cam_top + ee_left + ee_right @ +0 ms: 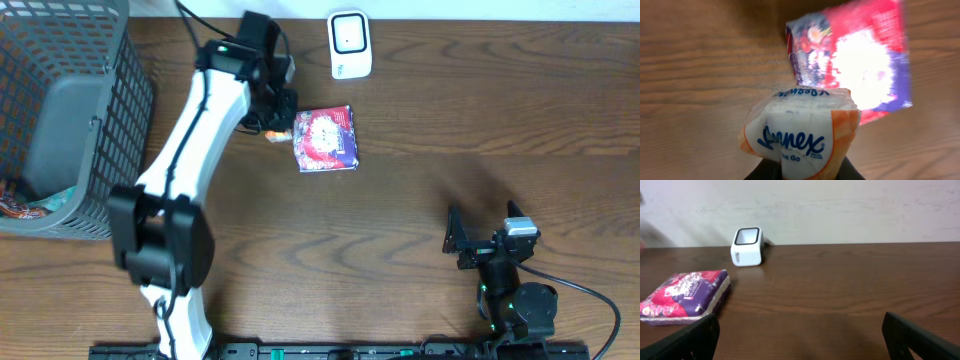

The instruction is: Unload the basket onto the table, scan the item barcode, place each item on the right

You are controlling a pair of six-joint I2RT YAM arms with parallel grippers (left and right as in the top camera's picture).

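My left gripper (272,118) is shut on the item, an orange-and-white Kleenex tissue pack (800,131), held well above the wooden table. In the left wrist view the pack fills the space between the dark fingers (764,174). From overhead only an orange corner of the pack (278,136) shows under the arm. A red-and-purple packet (326,138) lies flat on the table right beside it. The white barcode scanner (350,44) stands at the table's far edge, above and to the right of the held pack. My right gripper (470,243) rests open and empty near the front right.
A grey wire basket (95,120) stands at the far left with some packets (20,205) inside. In the right wrist view the scanner (747,246) and the red-and-purple packet (685,296) lie ahead to the left, before a pale wall.
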